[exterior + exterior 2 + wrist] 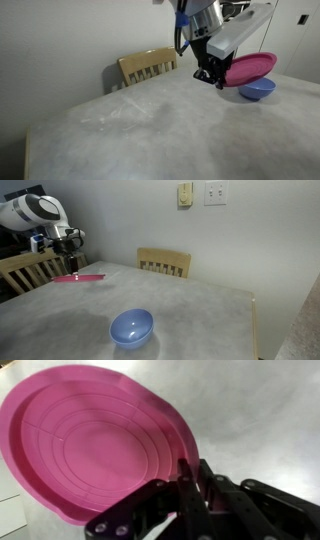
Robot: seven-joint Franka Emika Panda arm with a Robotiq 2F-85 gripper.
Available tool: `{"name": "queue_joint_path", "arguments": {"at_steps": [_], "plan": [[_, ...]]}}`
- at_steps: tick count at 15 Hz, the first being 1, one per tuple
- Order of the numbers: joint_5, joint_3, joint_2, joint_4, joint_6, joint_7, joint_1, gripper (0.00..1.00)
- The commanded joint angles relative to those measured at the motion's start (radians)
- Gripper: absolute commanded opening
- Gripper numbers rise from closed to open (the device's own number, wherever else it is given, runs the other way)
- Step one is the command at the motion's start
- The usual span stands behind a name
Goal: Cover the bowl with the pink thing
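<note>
The pink plate (249, 67) is held by its rim in my gripper (211, 74), lifted above the table and tilted. In an exterior view it shows edge-on as a thin pink line (80, 278) below the gripper (72, 258). In the wrist view the plate (90, 440) fills the left side, and my gripper's fingers (185, 472) are shut on its right rim. The periwinkle-blue bowl (131, 328) sits upright and empty on the table, apart from the plate; it also shows in an exterior view (257, 90), just beneath the plate.
The table (150, 125) has a pale marbled top. A wooden chair (147, 66) stands at its edge by the wall and shows again in an exterior view (164, 260). Another wooden chair (25, 272) stands near the arm. Wall plates (186, 193) are above.
</note>
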Motion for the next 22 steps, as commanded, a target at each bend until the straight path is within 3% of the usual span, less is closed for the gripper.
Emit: {"name": "queue_joint_path", "arguments": {"at_steps": [1,11,17,22], "plan": [[-0.071,0.008,-0.109,-0.181,0.107,0.01,-0.069,0.03],[-0.286,-0.001,-0.328,-0.448,0.35,-0.014,-0.219,0.03],[-0.346,-0.005,-0.404,-0.54,0.476,-0.212,-0.305,0.03],[-0.543,-0.063,-0.369,-0.6,0.769,-0.338,-0.407,0.03]]}}
